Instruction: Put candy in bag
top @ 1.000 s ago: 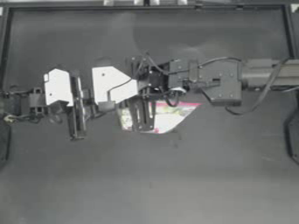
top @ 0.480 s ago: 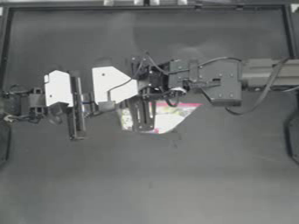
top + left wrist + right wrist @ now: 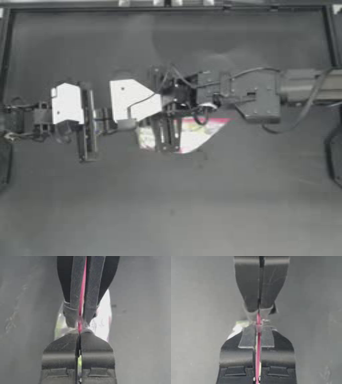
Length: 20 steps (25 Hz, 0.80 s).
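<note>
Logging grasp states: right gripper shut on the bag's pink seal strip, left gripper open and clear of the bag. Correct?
Not quite. The left gripper is not open: it is shut on the pink seal strip of the bag too, tip to tip with the right gripper. The left wrist view shows it. The rest holds.

A dark, matte table (image 3: 200, 200) fills the view, bounded by a raised rim along its far edge and sides, with what may be a pale frame beyond.
</note>
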### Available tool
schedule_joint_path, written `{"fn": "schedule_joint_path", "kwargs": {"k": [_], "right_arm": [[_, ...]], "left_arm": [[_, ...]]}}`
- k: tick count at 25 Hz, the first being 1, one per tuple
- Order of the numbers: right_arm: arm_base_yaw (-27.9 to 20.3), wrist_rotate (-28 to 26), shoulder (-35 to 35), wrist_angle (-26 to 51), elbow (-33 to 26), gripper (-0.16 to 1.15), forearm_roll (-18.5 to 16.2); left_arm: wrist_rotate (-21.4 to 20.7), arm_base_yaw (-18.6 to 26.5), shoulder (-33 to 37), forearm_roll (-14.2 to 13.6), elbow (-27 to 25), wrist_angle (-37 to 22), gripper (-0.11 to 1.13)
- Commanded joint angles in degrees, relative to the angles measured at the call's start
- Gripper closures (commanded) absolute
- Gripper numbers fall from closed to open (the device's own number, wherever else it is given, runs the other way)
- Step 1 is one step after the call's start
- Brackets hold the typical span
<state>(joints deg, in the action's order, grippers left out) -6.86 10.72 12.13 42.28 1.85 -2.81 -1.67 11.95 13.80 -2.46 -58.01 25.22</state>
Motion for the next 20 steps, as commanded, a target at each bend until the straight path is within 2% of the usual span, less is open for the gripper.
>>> {"fn": "schedule_joint_path", "kwargs": {"k": [1,9,20], "right_arm": [[-0.18,-1.14,-2.55,0.53,0.79,0.93,-0.35],[-0.53,-3.69,-4.92,0.79,4.57,0.93,-1.58],[-2.11,-5.27,-8.0,0.88,10.02,0.93,-1.58]], "left_arm": [[-0.09,0.0,1.41,-0.18,0.53,0.44,0.99],[-0.09,0.09,1.41,-0.18,0.53,0.44,0.99],[-0.09,0.09,1.49,-0.18,0.09,0.44,0.99]]}}
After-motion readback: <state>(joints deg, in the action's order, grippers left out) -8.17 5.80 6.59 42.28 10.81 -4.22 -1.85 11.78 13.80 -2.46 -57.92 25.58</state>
